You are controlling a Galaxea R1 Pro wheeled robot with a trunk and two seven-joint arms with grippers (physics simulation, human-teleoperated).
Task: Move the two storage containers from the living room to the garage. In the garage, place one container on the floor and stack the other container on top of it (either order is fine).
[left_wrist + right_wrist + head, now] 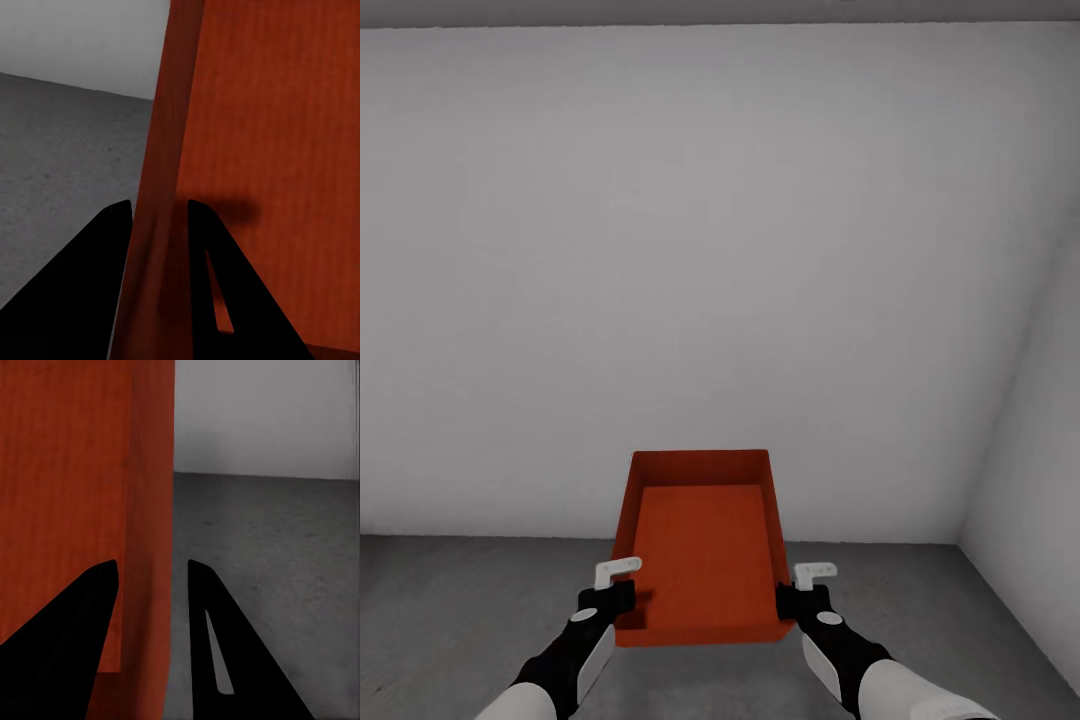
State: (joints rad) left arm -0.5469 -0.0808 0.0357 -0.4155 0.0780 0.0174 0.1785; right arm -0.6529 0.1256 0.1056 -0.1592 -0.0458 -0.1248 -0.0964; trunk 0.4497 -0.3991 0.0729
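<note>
The left hand (622, 583) and right hand (806, 588) are each clamping a side wall of the plain orange-red open-topped rectangular storage container (702, 560), holding it above the dark grey concrete-like garage floor (450, 610) near the pale wall; next, I judge, comes a level lowering.

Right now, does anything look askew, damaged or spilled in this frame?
Nothing stands out. The storage container is held level above the floor, the left gripper and right gripper each pinching a side wall between their fingers. It looks empty and undamaged.
</note>
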